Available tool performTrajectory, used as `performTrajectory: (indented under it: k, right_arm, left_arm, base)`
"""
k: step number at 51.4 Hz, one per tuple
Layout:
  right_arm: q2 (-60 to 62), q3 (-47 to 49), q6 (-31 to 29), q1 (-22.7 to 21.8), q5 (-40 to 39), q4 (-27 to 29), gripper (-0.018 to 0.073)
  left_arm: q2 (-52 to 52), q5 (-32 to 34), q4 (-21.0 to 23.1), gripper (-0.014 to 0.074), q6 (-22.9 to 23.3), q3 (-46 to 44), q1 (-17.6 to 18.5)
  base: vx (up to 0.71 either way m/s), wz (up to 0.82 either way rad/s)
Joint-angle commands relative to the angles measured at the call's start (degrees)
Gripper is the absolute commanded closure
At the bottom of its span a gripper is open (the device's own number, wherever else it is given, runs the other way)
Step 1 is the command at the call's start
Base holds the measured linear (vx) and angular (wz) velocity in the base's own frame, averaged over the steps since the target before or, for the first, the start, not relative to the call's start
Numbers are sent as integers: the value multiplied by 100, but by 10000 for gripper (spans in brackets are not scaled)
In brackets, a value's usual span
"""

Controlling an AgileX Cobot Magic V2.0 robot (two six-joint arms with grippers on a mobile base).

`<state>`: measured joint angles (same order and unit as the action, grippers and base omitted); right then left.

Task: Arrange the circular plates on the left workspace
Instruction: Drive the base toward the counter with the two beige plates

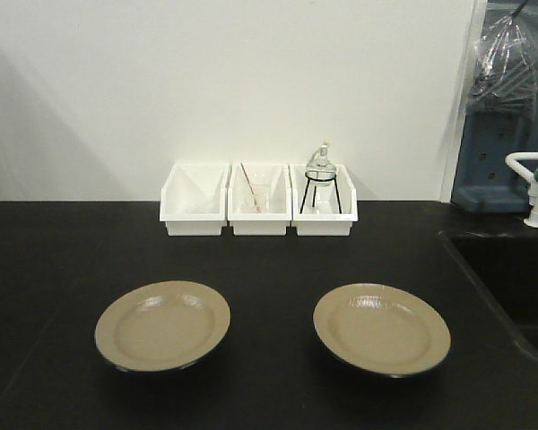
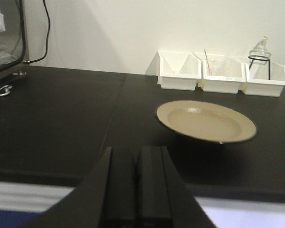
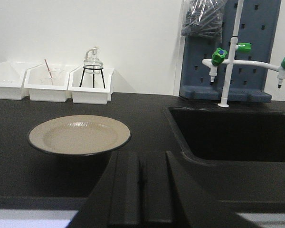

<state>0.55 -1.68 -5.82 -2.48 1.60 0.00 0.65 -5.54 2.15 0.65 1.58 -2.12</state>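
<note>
- The front view alone shows both circular plates together: the left plate (image 1: 161, 324) and the right plate (image 1: 382, 328) lie flat, side by side and well apart, on the black countertop (image 1: 269, 260). Neither of my grippers appears in it.
- Three white bins (image 1: 258, 202) stand in a row against the wall behind the plates. The rightmost holds a glass flask (image 1: 320, 179) on a black stand.
- My left wrist view shows only the left plate (image 2: 205, 121), beyond my left gripper (image 2: 135, 190). Its fingers are pressed together on nothing.
- That view also catches a black cable (image 2: 46, 28) at the far left.
- My right wrist view shows only the right plate (image 3: 79, 134), with the sink (image 3: 237, 133) beside it.
- My right gripper (image 3: 141, 190) is likewise closed and empty, short of the plate.
</note>
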Motion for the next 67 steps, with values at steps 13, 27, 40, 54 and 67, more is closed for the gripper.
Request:
performTrajectory:
  k: [13, 27, 40, 54, 67]
  right_arm:
    - [72, -120, -30, -26, -477, -44, 563]
    - [72, -120, -30, -26, -477, -44, 563]
    - [72, -120, -30, -26, -477, -44, 563]
    - [72, -120, -30, -26, -477, -44, 563]
    - [72, -120, -30, -26, -477, -44, 563]
  left_arm:
    - [91, 507, -7, 596, 46, 114, 28]
    - [91, 507, -7, 596, 46, 114, 28]
    - [91, 507, -7, 596, 46, 114, 28]
    - [91, 507, -7, 596, 46, 114, 28]
    - [91, 507, -7, 596, 46, 114, 28]
  base:
    - [45, 1]
    - [35, -3]
    - [23, -3]
    - [10, -2]
    - [4, -1]
